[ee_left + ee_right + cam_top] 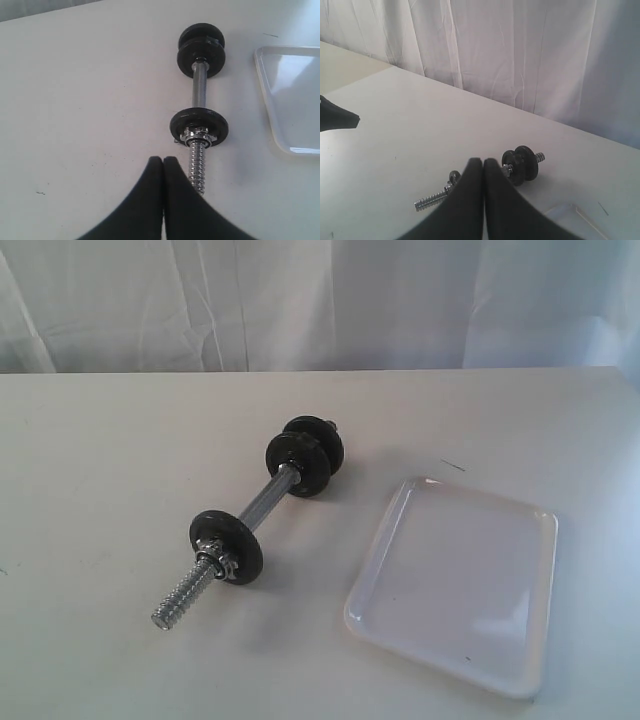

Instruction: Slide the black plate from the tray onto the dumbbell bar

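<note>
The dumbbell bar [268, 502] lies on the white table, left of the tray [455, 580]. Nothing lies in the white tray. One black plate [226, 545] sits on the bar's near threaded end behind a chrome nut, and two more black discs [305, 455] sit together at the far end. Neither gripper appears in the exterior view. In the left wrist view my left gripper [163, 161] is shut and empty, just beside the bar's threaded tip [198, 167]. My right gripper [483, 162] is shut and empty, raised above the bar [431, 200].
A white curtain [320, 300] hangs behind the table's far edge. A corner of the tray [570, 212] shows in the right wrist view. A dark pointed part [340, 120] juts in at that view's edge; I cannot tell what it is.
</note>
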`<action>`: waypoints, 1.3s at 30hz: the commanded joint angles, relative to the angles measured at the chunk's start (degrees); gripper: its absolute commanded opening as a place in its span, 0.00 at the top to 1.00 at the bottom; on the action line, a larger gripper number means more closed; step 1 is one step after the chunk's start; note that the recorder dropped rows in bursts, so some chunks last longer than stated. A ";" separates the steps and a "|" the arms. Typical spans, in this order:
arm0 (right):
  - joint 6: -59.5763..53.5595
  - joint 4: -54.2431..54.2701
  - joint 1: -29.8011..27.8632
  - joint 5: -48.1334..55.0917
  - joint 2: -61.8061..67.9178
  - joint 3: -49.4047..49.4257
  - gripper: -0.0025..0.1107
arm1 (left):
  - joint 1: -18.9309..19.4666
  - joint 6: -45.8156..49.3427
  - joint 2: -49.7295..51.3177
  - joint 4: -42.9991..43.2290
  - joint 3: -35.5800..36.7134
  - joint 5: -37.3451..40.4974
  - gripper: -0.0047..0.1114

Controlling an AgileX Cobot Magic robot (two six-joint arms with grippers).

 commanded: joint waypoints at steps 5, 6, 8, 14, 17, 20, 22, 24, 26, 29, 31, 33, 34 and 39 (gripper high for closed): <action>0.43 -0.34 0.08 -0.54 -0.25 0.07 0.98 | 18.49 -0.29 -6.89 -0.24 0.28 0.06 0.96; 0.43 -0.34 0.08 -0.54 -0.25 0.07 0.98 | 20.56 -0.29 -8.26 -0.24 0.28 0.06 0.96; 0.43 -0.34 0.08 -0.64 -0.25 0.07 0.98 | 23.61 -0.29 -11.13 -0.01 0.28 0.06 0.96; 0.43 -0.34 0.08 -0.64 -0.25 0.07 0.98 | 26.87 -0.29 -20.20 0.11 0.28 0.06 0.96; 0.43 -0.34 0.08 -0.64 -0.25 0.07 0.98 | 26.87 -0.29 -24.58 0.28 0.28 0.06 0.96; 0.43 -0.34 0.08 -0.56 -0.25 0.07 0.98 | 26.87 -0.29 -29.43 0.28 0.28 0.06 0.96; 0.43 -0.34 0.08 -0.56 -0.25 0.07 0.98 | 26.87 -0.29 -31.98 0.28 0.28 0.06 0.96; 0.43 -0.34 0.08 -0.56 -0.25 0.07 0.98 | 26.87 -0.29 -34.75 0.28 0.28 0.06 0.96; 0.43 -0.34 0.08 -0.56 -0.25 0.07 0.98 | 26.87 -0.29 -36.55 0.28 0.28 0.06 0.96; 0.43 -0.34 0.08 -0.56 -0.25 0.07 0.98 | 26.87 -0.29 -36.94 0.28 0.28 0.06 0.96; 0.43 -0.34 0.08 -0.56 -0.25 0.07 0.98 | 26.87 -0.29 -36.94 0.28 0.28 0.06 0.96; 0.43 -0.34 0.08 -0.56 -0.25 0.07 0.98 | 26.87 -0.29 -36.94 0.28 0.28 0.06 0.96; 0.43 -0.34 0.08 -0.56 -0.25 0.07 0.98 | 26.87 -0.29 -36.94 0.28 0.49 0.06 0.96; 0.43 -0.34 0.08 -0.56 -0.25 0.07 0.98 | 26.87 -0.29 -36.94 -2.61 5.05 -2.91 0.96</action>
